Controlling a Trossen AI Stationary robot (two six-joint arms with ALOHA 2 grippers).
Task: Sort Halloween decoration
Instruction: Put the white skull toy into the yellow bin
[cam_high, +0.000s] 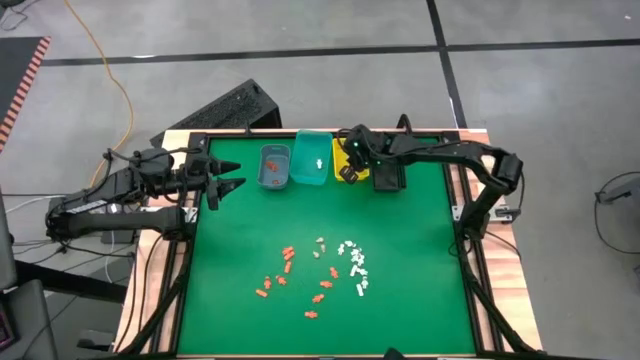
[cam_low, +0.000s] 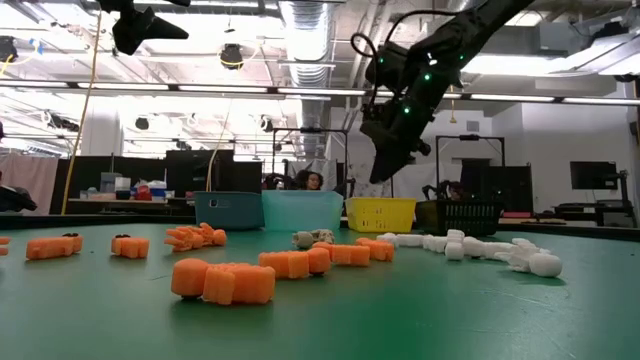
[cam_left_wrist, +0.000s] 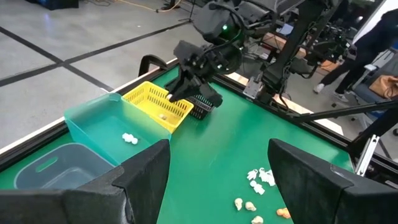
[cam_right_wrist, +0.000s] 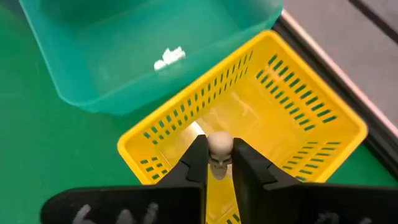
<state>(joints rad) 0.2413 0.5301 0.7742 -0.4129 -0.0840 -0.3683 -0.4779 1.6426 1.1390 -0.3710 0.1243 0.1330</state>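
Tan skull piece (cam_right_wrist: 219, 148) pinched in right gripper (cam_right_wrist: 218, 163) above yellow bin (cam_right_wrist: 292, 121), frame centre: drop step; next, spread fingers. Left gripper (cam_high: 228, 186) apart, upper left.

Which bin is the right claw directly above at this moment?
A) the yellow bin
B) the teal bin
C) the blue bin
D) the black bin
A: the right wrist view shows the right claw over the yellow bin, with a small tan piece between its fingers; the teal bin lies beside it.
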